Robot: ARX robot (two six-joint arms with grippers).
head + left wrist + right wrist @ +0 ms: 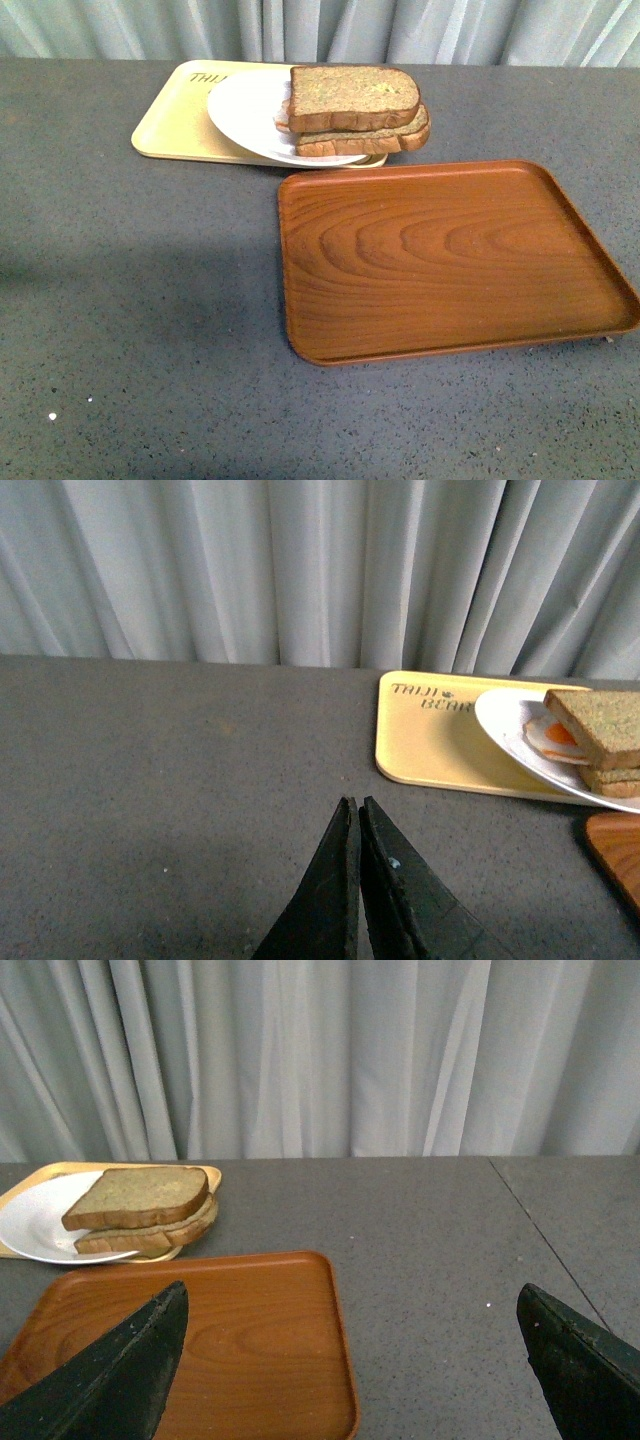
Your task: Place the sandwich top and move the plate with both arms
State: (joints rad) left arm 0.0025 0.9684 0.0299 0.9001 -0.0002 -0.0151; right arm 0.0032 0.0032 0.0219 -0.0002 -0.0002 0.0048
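The sandwich top [354, 97] lies on the lower slice [365, 139] of the stack, on the white plate [243, 112]. A bit of fried egg [558, 737] shows between the slices. The same top slice [138, 1196] and plate [35, 1224] appear in the right wrist view. Neither arm shows in the front view. My left gripper [358, 802] is shut and empty over bare grey table, well short of the plate [510, 724]. My right gripper [352, 1298] is wide open and empty, above the near corner of the brown tray.
The plate rests partly on a pale yellow printed tray [180, 125] at the back of the grey table [130, 300]. A brown wood-grain tray [450, 260] lies in front of it, right of centre. Grey curtains [320, 28] hang behind the table's far edge.
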